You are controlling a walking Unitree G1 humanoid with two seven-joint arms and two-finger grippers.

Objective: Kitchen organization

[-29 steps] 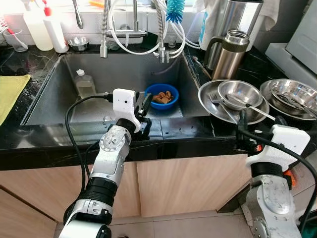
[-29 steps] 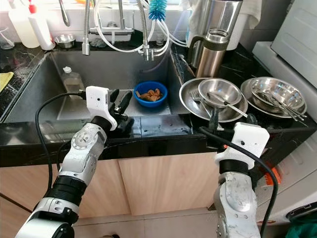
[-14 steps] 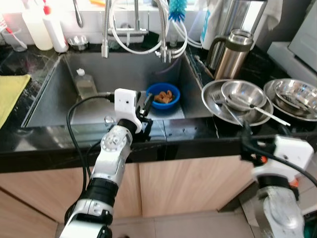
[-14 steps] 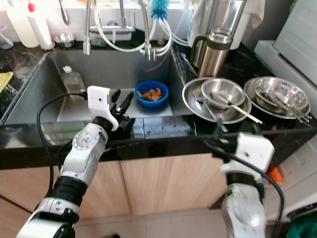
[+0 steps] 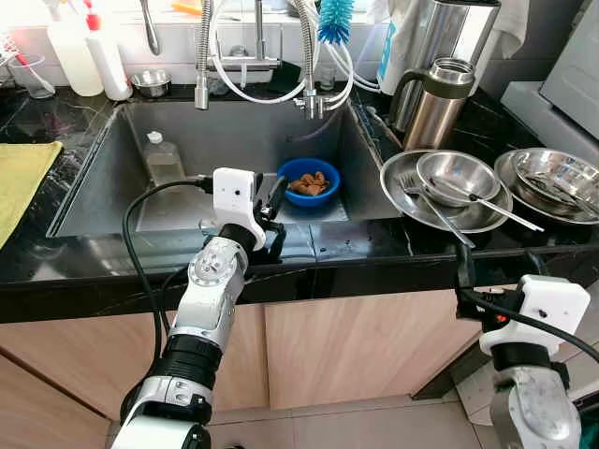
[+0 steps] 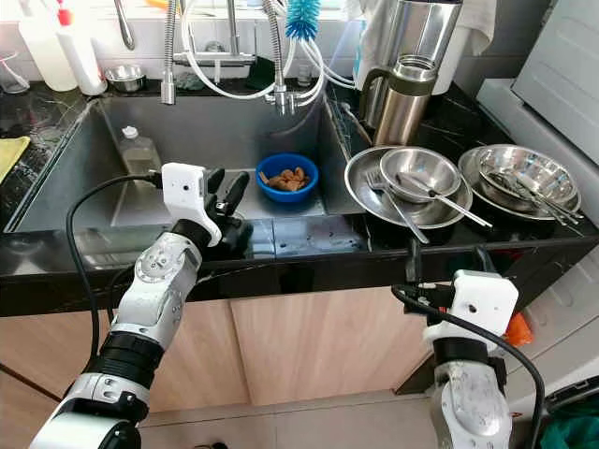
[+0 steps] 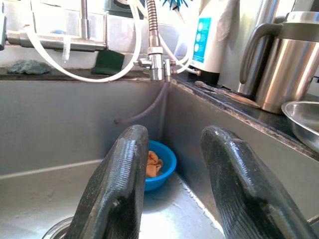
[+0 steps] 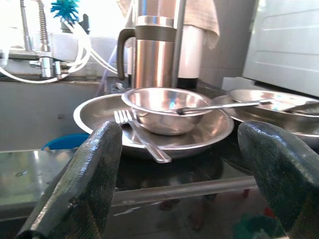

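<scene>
Left tool [image 5: 272,211] sits at the front lip of the sink [image 5: 103,159], its two black fingers [image 7: 117,199] parted by a moderate gap and gripping nothing; they point along the basin toward the blue bowl [image 5: 306,181]. That bowl rests on the sink floor near the right wall, holding orange-brown scraps whose nature is hard to make out.

Going from the left of the black tabletop [image 5: 56,267]: a yellow cloth [image 5: 19,178] is cut off by the picture's edge, and two white bottles [image 5: 89,56], one with a red cap, stand behind the sink with their tops cropped. A clear bottle [image 5: 161,159] stands inside the basin on its left side. Behind the basin hang the spring faucet hoses [image 5: 304,47] and a blue brush [image 5: 335,19]. A white container with a blue label [image 7: 205,35] stands by the taps; its print is too small to read.

Right of the sink stands a steel thermos jug [image 5: 432,101]. Near it, a wide steel plate [image 8: 99,119] carries a fork [image 8: 139,137] and a smaller steel bowl [image 8: 167,112] with a spoon [image 8: 224,105] lying across it. Just beside them, further steel dishes [image 5: 547,182] hold utensils that blur together.

Right tool [image 6: 447,273] is about level with the tabletop at its front edge, before the wooden cabinet [image 5: 356,337], fingers [image 8: 84,184] spread wide and empty, facing the stacked plate and bowl.
</scene>
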